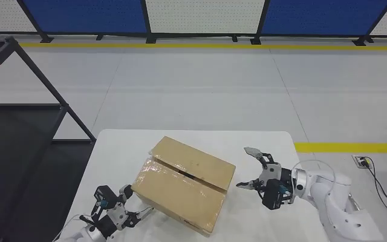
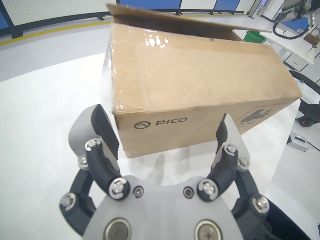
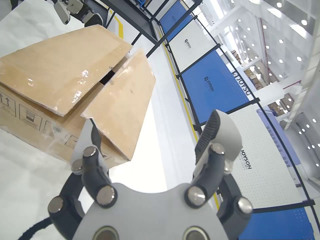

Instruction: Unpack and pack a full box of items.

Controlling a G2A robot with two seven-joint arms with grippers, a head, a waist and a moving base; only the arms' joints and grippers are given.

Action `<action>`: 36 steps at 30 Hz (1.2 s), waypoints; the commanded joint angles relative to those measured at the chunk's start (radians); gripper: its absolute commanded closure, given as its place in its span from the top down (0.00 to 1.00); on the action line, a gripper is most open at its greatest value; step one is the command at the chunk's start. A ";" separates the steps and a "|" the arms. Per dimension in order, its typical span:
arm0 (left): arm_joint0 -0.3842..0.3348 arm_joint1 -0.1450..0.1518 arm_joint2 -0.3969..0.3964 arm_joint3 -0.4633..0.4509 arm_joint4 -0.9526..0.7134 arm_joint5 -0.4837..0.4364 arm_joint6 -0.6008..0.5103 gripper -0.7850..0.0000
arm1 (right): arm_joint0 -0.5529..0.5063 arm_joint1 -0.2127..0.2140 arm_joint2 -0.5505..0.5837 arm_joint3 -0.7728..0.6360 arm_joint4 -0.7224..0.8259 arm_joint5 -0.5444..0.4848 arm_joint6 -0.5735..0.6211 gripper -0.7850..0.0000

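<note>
The left gripper's (image 2: 162, 126) two black-padded fingers (image 2: 105, 128) are spread wide apart with nothing held. It sits low over the white bench (image 2: 37, 113) and faces the long printed side of a brown cardboard box (image 2: 195, 76), which lies just ahead of the fingertips. Seen from above, the left gripper (image 1: 136, 201) is at the near left corner of the box (image 1: 184, 190).

The right gripper's (image 3: 153, 123) fingers (image 3: 207, 133) are also spread wide and empty. One finger lies just beside the corner of a top flap of the box (image 3: 57, 61); whether it touches cannot be told. From above, the right gripper (image 1: 245, 168) is at the right end of the box.

The box rests on the bench (image 1: 121, 151), turned at an angle between the two grippers. Its two top flaps are folded down, with shiny clear tape on them and a narrow dark gap along the middle seam. The far flap stands slightly lifted.

Beyond the bench lies pale floor with a yellow line (image 1: 181, 45) and a row of blue and white panels (image 1: 205, 15). A black metal rack (image 1: 36, 91) stands to the left.
</note>
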 commanded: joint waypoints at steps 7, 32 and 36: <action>-0.002 0.001 0.038 -0.013 0.016 0.014 -0.007 1.00 | -0.171 0.033 0.137 -0.146 0.020 0.049 -0.024 1.00; 0.039 0.003 0.077 -0.052 0.046 0.004 -0.010 1.00 | -0.251 0.048 0.179 -0.200 0.035 0.079 -0.025 1.00; 0.039 0.003 0.077 -0.052 0.046 0.004 -0.010 1.00 | -0.251 0.048 0.179 -0.200 0.035 0.079 -0.025 1.00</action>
